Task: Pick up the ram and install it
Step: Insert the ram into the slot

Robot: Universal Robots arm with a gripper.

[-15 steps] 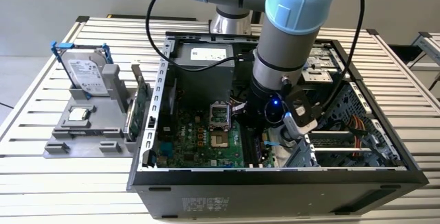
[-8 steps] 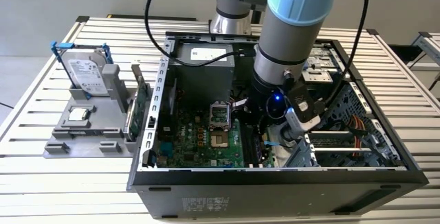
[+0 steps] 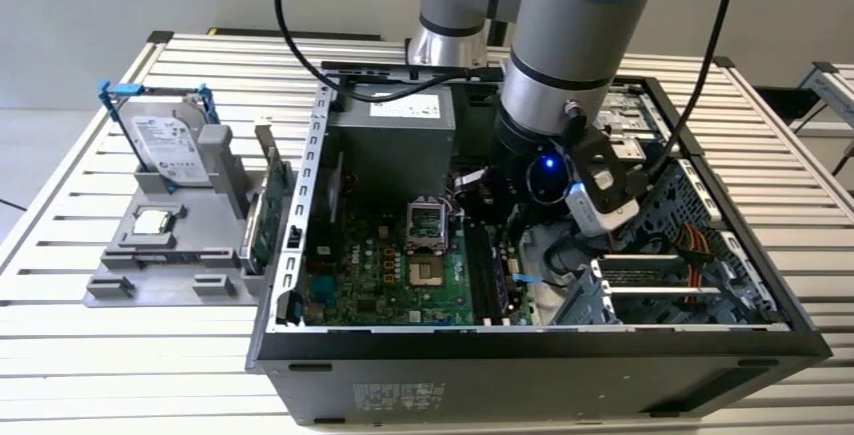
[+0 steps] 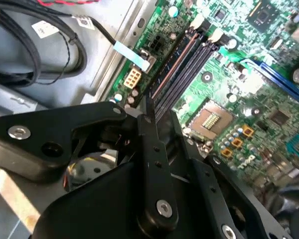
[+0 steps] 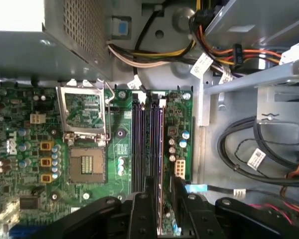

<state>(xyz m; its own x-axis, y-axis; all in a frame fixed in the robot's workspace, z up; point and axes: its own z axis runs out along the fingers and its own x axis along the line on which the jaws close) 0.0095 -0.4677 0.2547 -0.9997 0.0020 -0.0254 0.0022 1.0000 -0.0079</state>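
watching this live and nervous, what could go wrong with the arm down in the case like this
1. The gripper sits right over the memory slots; a slightly skewed push could jam or stress a slot.
2. The open CPU socket lies beside the slots, so sideways drift might hit it.
3. The blue-tagged cable runs close by and could snag.

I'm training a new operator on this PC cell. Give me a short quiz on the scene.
1. True or false: the silver boxy hard drive with blue clips lies inside the black metal computer case.
2. The hand is over: A) the dark memory slots; B) the grey power supply; C) the hard drive.
3. In the exterior view, the grey plastic parts holder stands at the case's ___ side.
Key: 1 false; 2 A; 3 left.
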